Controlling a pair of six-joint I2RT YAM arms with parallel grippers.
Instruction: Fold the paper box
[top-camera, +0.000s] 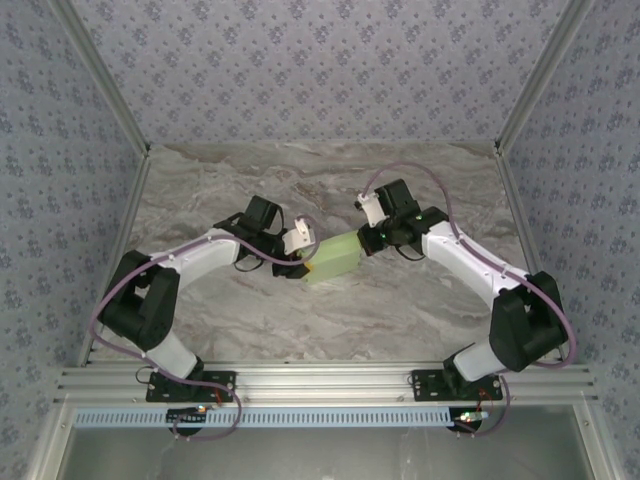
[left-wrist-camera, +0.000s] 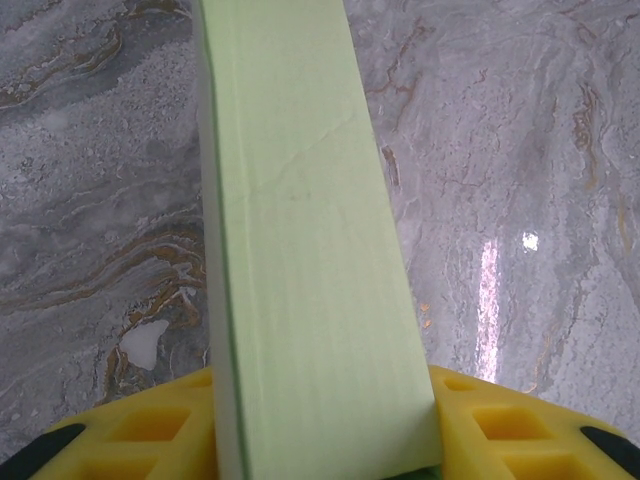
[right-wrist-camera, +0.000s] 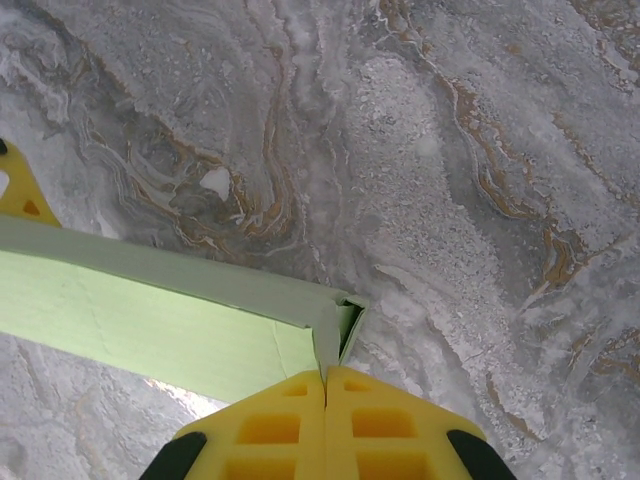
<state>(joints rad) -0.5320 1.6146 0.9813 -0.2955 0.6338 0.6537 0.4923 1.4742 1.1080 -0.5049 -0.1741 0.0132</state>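
The paper box (top-camera: 336, 257), pale green and already closed into a long narrow block, lies near the middle of the marbled grey bench (top-camera: 250, 320), slung between the two arms with one end toward each. In the overhead view the left arm (top-camera: 200, 250) reaches in from the left and the right arm (top-camera: 462, 255) from the right, and their tips meet the box at its opposite ends. From the left wrist, the box (left-wrist-camera: 300, 250) runs straight away from the camera, one broad face and one thin side edge showing, faint creases across the card. The left fingers (left-wrist-camera: 130, 435) are set at a middling width, one yellow pad pressed to each side of the near end, so they hold the box across its width. From the right wrist, the box (right-wrist-camera: 160, 320) stretches off to the left with its open corner (right-wrist-camera: 345, 320) just above the right fingers (right-wrist-camera: 280, 425); these are drawn tight together, only a thin seam between the pads, and they seem to pinch a thin edge of card at that corner, though the contact itself is hidden in the seam. A yellow tip of the left fingers shows at the far end of the box there. I cannot tell whether the box rests on the bench or hangs just above it.
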